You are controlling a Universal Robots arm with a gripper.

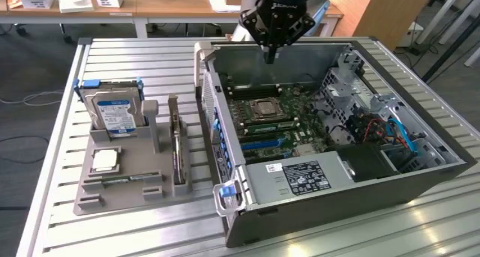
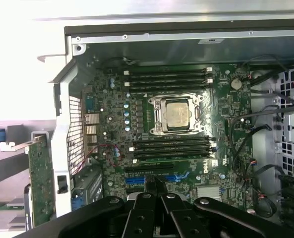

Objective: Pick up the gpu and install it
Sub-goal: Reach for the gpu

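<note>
One gripper (image 1: 270,55) hangs in the upper middle of the exterior view, over the far rim of the open computer case (image 1: 338,203). Its two fingers are pressed together into a single point, with nothing between them. The wrist view shows the same closed, empty gripper (image 2: 154,184) against the motherboard (image 2: 112,99), near the blue expansion slot (image 2: 136,180). The gpu (image 1: 177,150) stands on its long edge in a slot of the grey holder (image 1: 98,199), left of centre in the exterior view. It is just beside the case wall and on the exterior view's right of the upright hard drive (image 1: 114,113). The holder rests on the slatted table (image 1: 127,54). In the wrist view the gpu (image 2: 40,181) appears as a green board outside the perforated rear wall of the case. Card and gripper are well apart, so the pick-up is judged not yet begun. To do this step well, the fingers would have to part just enough to straddle the thin card. They should line up across its thickness rather than along its length, and meet the upper edge near the middle so that the card hangs level. A grip on the board's rim, clear of its components, seems safest. A straight lift along the holder's slot should keep the card from jamming or dragging the holder with it. How tightly the card sits in that slot cannot be told.
</note>
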